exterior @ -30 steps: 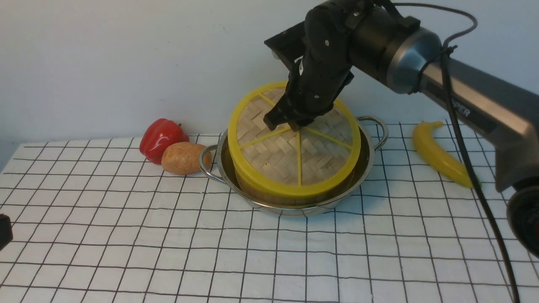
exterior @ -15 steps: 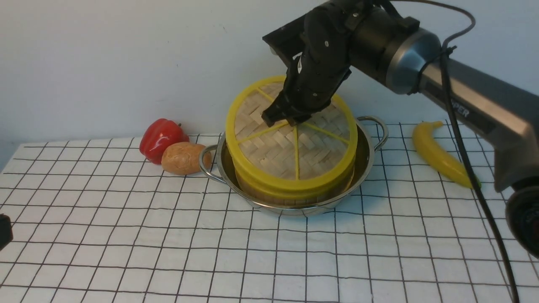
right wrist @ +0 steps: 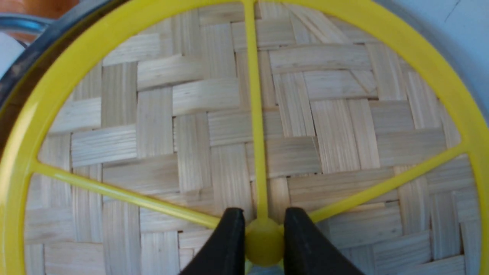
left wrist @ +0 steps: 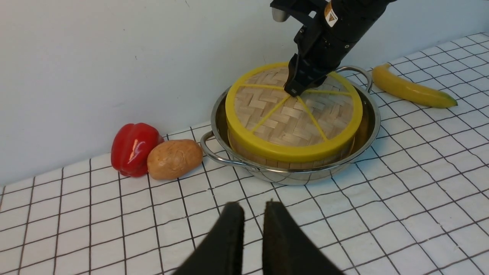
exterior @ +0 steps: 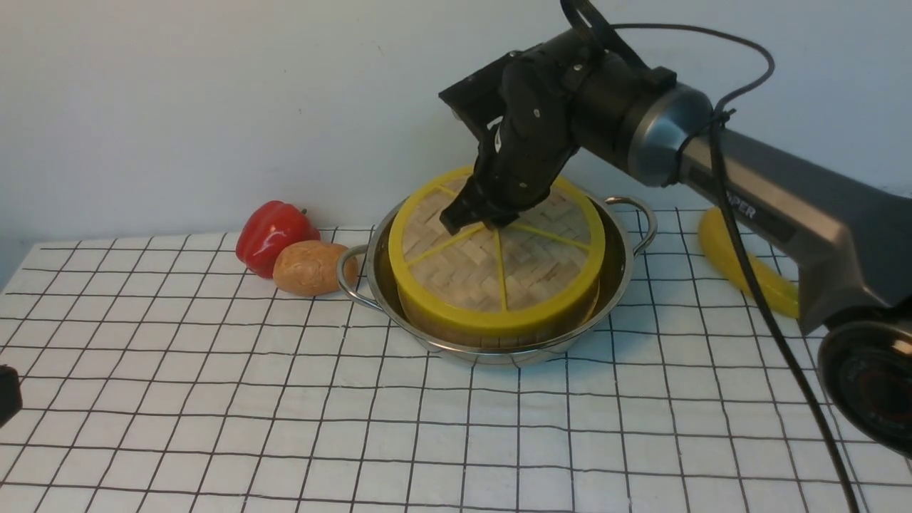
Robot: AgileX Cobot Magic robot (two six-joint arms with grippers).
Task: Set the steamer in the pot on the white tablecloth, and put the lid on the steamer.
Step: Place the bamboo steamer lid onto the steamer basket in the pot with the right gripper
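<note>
lid (exterior: 499,267) lies level on the steamer (exterior: 491,340) inside the pot (exterior: 617,281), right gripper (right wrist: 262,229) pinched on its centre knob (right wrist: 263,244). left gripper (left wrist: 253,206), jaws nearly together and empty, hangs above the white tablecloth (left wrist: 382,214), well apart from the pot.

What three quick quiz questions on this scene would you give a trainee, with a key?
1. True or false: the steamer stands in the pot.
2. What does the right claw grip? A) the lid, by its knob; B) a pot handle; C) the banana.
3. What red thing lies beside the potato?
Key: 1 true; 2 A; 3 the pepper.
</note>
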